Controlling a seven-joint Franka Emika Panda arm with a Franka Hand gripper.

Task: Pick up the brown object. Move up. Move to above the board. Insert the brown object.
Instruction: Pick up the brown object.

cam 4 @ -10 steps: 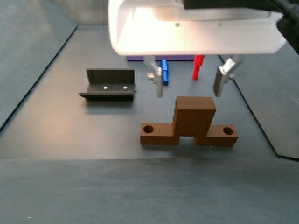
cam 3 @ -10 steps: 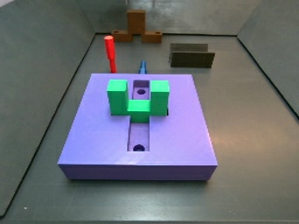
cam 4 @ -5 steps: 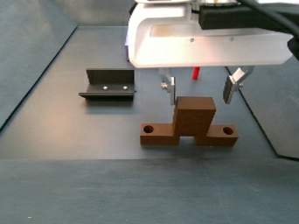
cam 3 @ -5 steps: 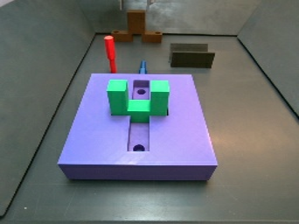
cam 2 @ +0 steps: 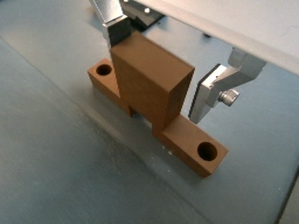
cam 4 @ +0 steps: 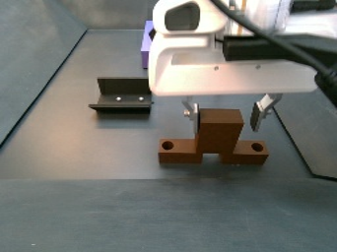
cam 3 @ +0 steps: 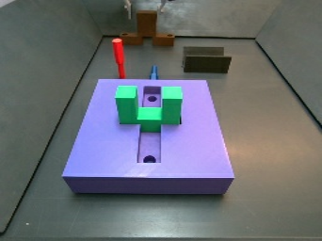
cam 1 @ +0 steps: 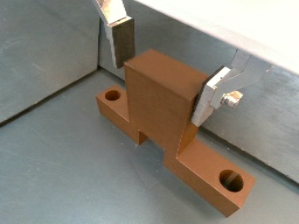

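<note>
Since the earlier frames, the pincer (cam 4: 226,111) has been lowered around the upright block of the brown object (cam 4: 212,141), which rests on the tabletop (cam 4: 79,162) at the far end from the board (cam 3: 151,141). The pick-up step is judged to be in hand. In both wrist views the block (cam 1: 160,92) is seen between the spread fingers (cam 2: 208,90), flanked but not yet pinched. Next, closure on the block is called for, then a straight lift.
</note>
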